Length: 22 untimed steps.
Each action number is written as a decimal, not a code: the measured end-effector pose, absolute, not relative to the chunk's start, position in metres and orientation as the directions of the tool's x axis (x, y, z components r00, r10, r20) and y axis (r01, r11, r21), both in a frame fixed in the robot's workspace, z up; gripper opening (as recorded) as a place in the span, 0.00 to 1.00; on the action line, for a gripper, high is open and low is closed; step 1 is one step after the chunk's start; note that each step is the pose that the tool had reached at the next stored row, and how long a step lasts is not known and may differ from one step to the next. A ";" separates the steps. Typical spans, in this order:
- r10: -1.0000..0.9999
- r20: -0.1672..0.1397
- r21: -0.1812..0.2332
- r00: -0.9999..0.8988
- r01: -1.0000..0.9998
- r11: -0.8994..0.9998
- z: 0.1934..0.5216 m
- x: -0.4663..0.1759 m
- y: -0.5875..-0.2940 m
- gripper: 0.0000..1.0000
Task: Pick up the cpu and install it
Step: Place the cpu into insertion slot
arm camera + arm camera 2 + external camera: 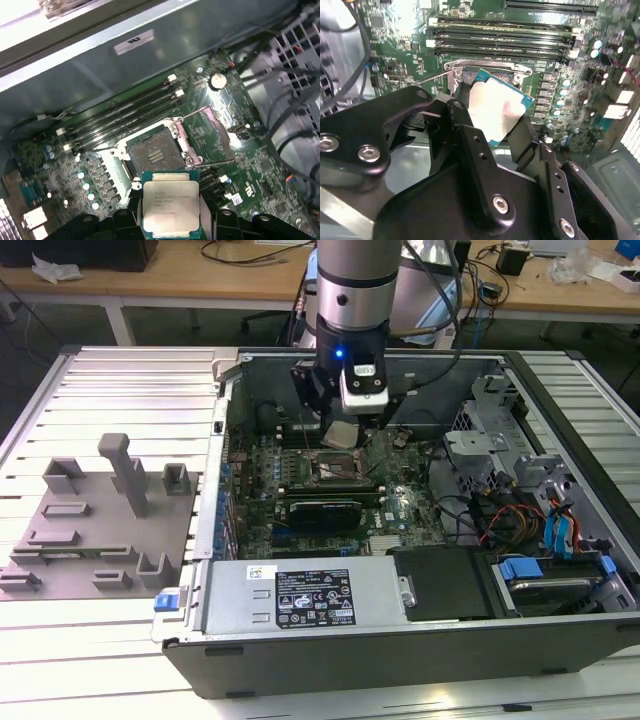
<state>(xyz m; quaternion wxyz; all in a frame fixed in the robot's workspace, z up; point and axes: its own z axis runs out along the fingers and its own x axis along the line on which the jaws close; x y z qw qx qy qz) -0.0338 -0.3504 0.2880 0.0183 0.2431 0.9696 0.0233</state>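
Note:
The cpu (171, 206), a thin square chip with a pale silver top and green edge, hangs tilted between my black fingers (470, 145). My gripper (492, 122) is shut on it by two opposite edges. In the exterior view the cpu (342, 433) is a small grey square under the gripper (345, 425), just above the motherboard socket (335, 472) inside the open computer case. The socket (152, 156) lies open, its dark contact field bare and its metal frame around it. The chip hovers over the socket's near edge, apart from it.
The grey tray (90, 530) with upright blocks rests on the slatted table at the exterior view's left. Memory slots (120, 112) run beside the socket. A black expansion card (325, 512), loose cables (490, 515) and drive cages (500, 420) crowd the case.

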 end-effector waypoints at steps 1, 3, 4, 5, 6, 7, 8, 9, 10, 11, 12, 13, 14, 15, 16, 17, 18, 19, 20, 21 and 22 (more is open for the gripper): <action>0.498 -0.024 0.054 -0.867 0.497 0.866 0.288 -0.034 -0.350 0.55; 0.551 -0.024 0.054 -0.834 0.550 0.834 0.288 -0.034 -0.350 0.55; 0.571 -0.024 0.054 -0.821 0.569 0.821 0.287 -0.034 -0.350 0.55; 0.585 -0.024 0.054 -0.811 0.583 0.810 0.287 -0.034 -0.350 0.55; 0.603 -0.024 0.054 -0.797 0.601 0.797 0.287 -0.034 -0.350 0.55; 0.627 -0.024 0.054 -0.778 0.626 0.778 0.287 -0.034 -0.350 0.55; 0.644 -0.024 0.054 -0.764 0.643 0.764 0.287 -0.034 -0.350 0.55; 0.658 -0.024 0.054 -0.753 0.656 0.753 0.287 -0.034 -0.350 0.55; 0.676 -0.024 0.054 -0.737 0.674 0.737 0.287 -0.034 -0.350 0.55; 0.688 -0.024 0.054 -0.725 0.686 0.725 0.287 -0.034 -0.350 0.55; 0.700 -0.024 0.054 -0.714 0.698 0.714 0.287 -0.034 -0.350 0.55; 0.718 -0.024 0.054 -0.696 0.716 0.696 0.286 -0.034 -0.350 0.55; 0.737 -0.024 0.054 -0.675 0.736 0.675 0.286 -0.034 -0.350 0.55; 0.764 -0.024 0.054 -0.645 0.762 0.645 0.286 -0.034 -0.350 0.55; 0.789 -0.024 0.054 -0.614 0.787 0.614 0.286 -0.034 -0.350 0.55; 0.811 -0.024 0.054 -0.585 0.809 0.585 0.286 -0.034 -0.350 0.55; 0.821 -0.024 0.054 -0.570 0.819 0.571 0.286 -0.034 -0.350 0.55; 0.833 -0.024 0.054 -0.552 0.832 0.553 0.285 -0.034 -0.350 0.55; 0.848 -0.024 0.054 -0.529 0.847 0.529 0.285 -0.034 -0.350 0.55; 0.857 -0.024 0.054 -0.514 0.856 0.515 0.285 -0.034 -0.350 0.55; 0.873 -0.024 0.054 -0.487 0.871 0.487 0.285 -0.034 -0.350 0.55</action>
